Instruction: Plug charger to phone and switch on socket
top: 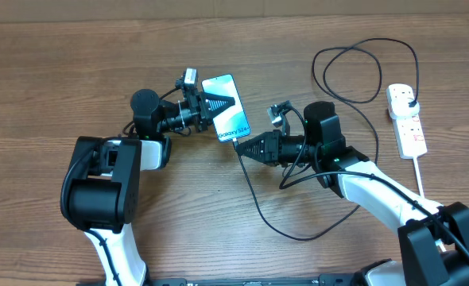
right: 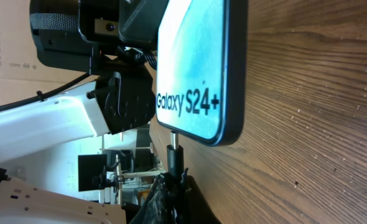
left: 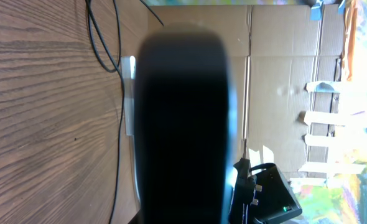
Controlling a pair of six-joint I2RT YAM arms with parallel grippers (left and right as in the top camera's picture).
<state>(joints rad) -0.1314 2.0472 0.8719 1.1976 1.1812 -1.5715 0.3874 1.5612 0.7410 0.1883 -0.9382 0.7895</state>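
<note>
The phone [top: 226, 106] with a light blue screen reading "Galaxy S24+" is held tilted above the table by my left gripper [top: 212, 103], which is shut on its side. In the left wrist view the phone [left: 183, 124] is a dark blur filling the middle. My right gripper [top: 241, 146] is shut on the connector end of the black charger cable [top: 258, 208]. In the right wrist view the connector [right: 174, 152] points at the phone's bottom edge [right: 199, 134], its metal tip touching or just entering it. The white socket strip [top: 407, 119] lies at the far right with the white plug in it.
The charger cable loops across the table behind the right arm [top: 354, 75] and in front of it. The strip's thick white cord [top: 420, 176] runs toward the front right. Cardboard walls [left: 283, 74] stand beyond the table.
</note>
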